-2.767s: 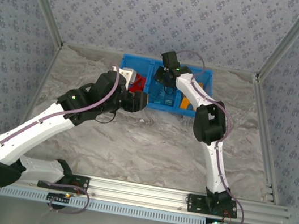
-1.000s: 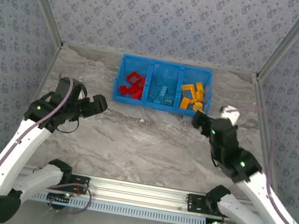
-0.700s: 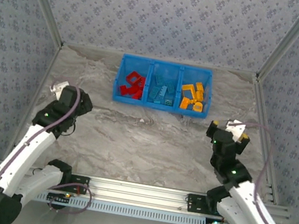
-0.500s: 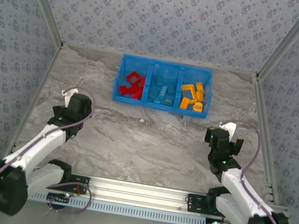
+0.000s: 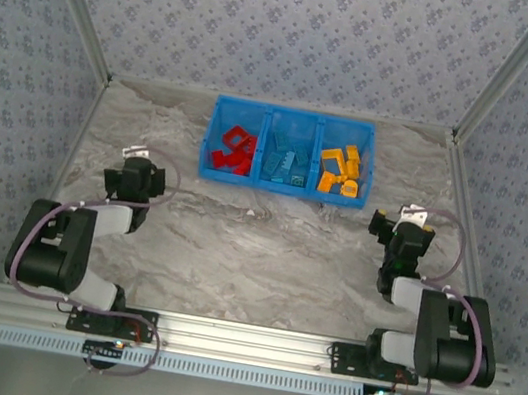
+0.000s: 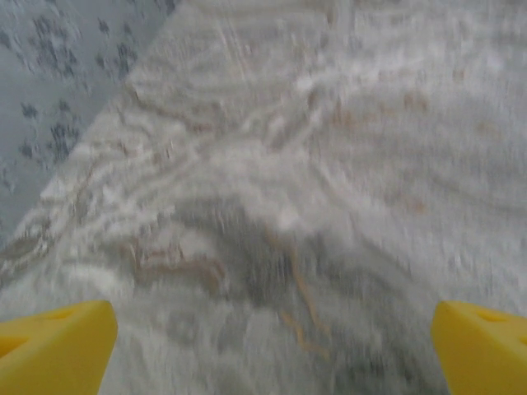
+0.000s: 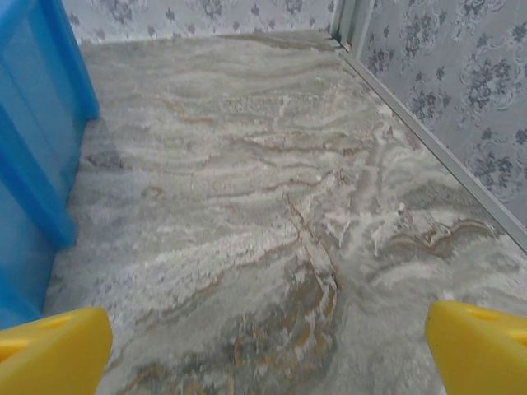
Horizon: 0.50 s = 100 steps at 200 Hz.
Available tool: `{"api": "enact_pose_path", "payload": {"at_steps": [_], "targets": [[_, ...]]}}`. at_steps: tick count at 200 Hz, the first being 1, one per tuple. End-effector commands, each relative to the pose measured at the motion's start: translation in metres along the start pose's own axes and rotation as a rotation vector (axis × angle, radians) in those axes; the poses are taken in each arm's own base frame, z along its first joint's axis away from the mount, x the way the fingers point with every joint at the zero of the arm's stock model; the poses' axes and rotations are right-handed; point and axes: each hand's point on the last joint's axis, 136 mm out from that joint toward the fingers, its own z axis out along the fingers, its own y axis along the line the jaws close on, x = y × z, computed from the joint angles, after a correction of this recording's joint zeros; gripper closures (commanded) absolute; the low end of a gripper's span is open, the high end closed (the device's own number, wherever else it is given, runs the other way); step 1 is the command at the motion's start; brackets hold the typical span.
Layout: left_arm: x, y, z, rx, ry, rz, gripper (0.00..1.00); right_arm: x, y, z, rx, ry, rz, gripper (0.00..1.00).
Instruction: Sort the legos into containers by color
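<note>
Blue plastic bin point(image 5: 281, 189) sits at the far centre of the grey marble-patterned table point(image 5: 254, 257), its long side running left to right, with two inner dividers making three compartments. The left compartment holds the red legos point(image 5: 234, 149) in a loose heap. The middle compartment holds the teal legos point(image 5: 285, 166), which are hard to pick out against the blue floor. The right compartment holds the orange-yellow legos point(image 5: 341, 173), some upright and some tipped over. Each compartment carries one colour. Both arms are folded low over their bases at the near edge, just beyond the aluminium rail point(image 5: 251, 337), and well apart from the bin. From above, the left gripper point(image 6: 268, 350) lies near the left side of the table, nearer than the bin. Its wrist view is blurred, but the yellow fingertips point(image 6: 53, 346) sit at the two bottom corners, spread wide with bare marble between them. The right gripper point(image 7: 263, 350) lies near the right side, nearer than the bin's right end. In its wrist view the jaws are likewise parted wide over bare table, and the bin's blue end wall rises along the left edge. The patterned wall point(image 7: 445, 90) and its metal strip run along the right of that view.
</note>
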Motion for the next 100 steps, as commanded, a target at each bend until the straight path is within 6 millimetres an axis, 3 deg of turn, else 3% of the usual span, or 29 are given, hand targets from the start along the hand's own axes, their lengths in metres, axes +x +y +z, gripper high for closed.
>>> {"api": "enact_pose_path", "payload": {"at_steps": [1, 37, 45, 100], "targets": [[-0.025, -0.007, 0.004, 0.075, -0.109, -0.053, 0.02, -0.012, 0.009, 0.006, -0.083, -0.089, 0.038, 0.00], [-0.020, -0.011, 0.001, 0.119, -0.212, -0.062, 0.02, 0.001, 0.023, 0.023, -0.145, -0.006, 0.000, 0.00], [-0.009, -0.010, 0.003, 0.123, -0.130, -0.055, 0.02, -0.002, 0.024, 0.026, -0.146, -0.014, -0.002, 0.00], [-0.014, -0.005, 0.005, 0.155, -0.142, -0.104, 0.02, -0.003, 0.026, 0.033, -0.083, 0.032, -0.047, 0.00]]}}
